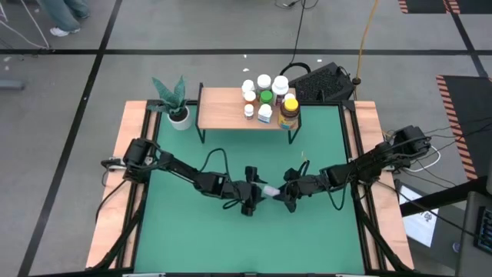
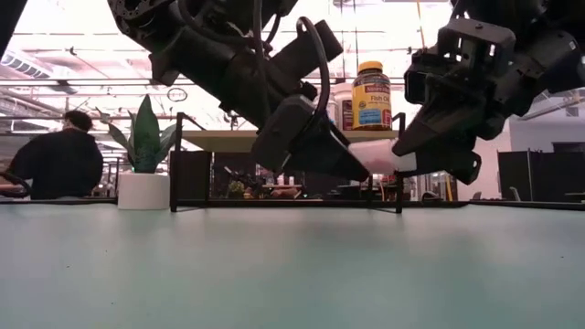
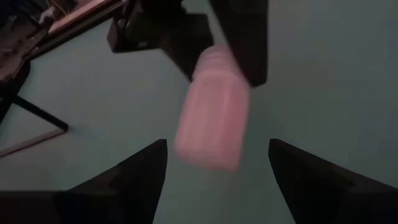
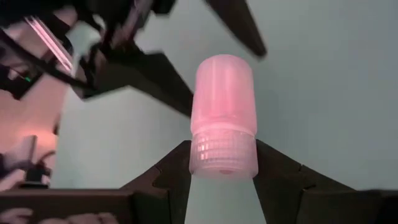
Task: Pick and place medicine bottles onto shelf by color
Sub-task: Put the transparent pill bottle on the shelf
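A pink medicine bottle [image 1: 270, 189] hangs in the air over the middle of the green table, lying level between my two grippers. My right gripper [image 1: 284, 192] is shut on its cap end. My left gripper [image 1: 254, 195] faces it from the left, open. In the left wrist view its fingers [image 3: 143, 168] stand wide on either side of the bottle's base [image 3: 208, 149] without touching. The shelf [image 1: 231, 108] stands at the far edge. It carries several white bottles, a green one [image 1: 266, 97] and an amber one with a yellow cap [image 1: 289, 111]. My right gripper [image 4: 222, 146] pinches the pink bottle's ribbed cap [image 4: 222, 158] between its two fingers, one on each side. The fingers come from the table's right and lie along the bottle. The bottle [image 2: 377, 153] is lifted clear of the table, roughly level, with its base pointing at my left gripper.
A potted plant in a white pot [image 1: 177, 104] stands left of the shelf. A black keyboard-like object [image 1: 327, 81] lies beyond the table's far right corner. Wooden side rails [image 1: 134, 146] border the green mat. A person [image 2: 59, 160] sits in the room behind.
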Tool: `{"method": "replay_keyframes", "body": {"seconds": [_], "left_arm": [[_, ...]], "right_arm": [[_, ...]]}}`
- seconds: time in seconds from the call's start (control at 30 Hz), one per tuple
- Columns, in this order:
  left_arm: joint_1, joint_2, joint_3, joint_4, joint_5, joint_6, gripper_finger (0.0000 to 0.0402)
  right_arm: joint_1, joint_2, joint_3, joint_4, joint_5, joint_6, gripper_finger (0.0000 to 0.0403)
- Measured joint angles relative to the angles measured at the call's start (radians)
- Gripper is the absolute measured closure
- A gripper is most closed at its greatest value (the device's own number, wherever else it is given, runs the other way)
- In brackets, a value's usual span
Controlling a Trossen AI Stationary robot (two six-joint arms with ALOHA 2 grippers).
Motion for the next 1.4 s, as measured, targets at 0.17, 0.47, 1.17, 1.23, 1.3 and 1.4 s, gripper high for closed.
{"method": "replay_keyframes", "body": {"seconds": [0.17, 0.47, 1.17, 1.23, 1.3, 1.4], "left_arm": [[-0.001, 0.000, 0.000, 0.021, 0.000, 0.007, 0.0145], [0.015, 0.000, 0.000, 0.051, -0.001, 0.000, 0.0162], [-0.016, -0.008, 0.000, 0.062, -0.049, 0.047, 0.0162], [-0.016, -0.009, 0.000, 0.061, -0.030, 0.047, 0.0162], [-0.013, -0.009, 0.001, 0.064, 0.022, 0.047, 0.0162], [-0.011, -0.009, 0.001, 0.066, 0.078, 0.043, 0.0162]], "right_arm": [[-0.001, 0.000, 0.001, 0.000, 0.004, -0.029, 0.0262], [-0.020, 0.034, 0.001, 0.018, 0.030, -0.089, 0.0262], [0.001, 0.233, 0.000, 0.338, 0.028, -0.070, 0.0261], [0.010, 0.233, 0.000, 0.345, 0.029, -0.057, 0.0261], [0.020, 0.233, 0.000, 0.347, 0.029, -0.038, 0.0261], [0.031, 0.233, 0.000, 0.350, 0.051, -0.026, 0.0261]]}}
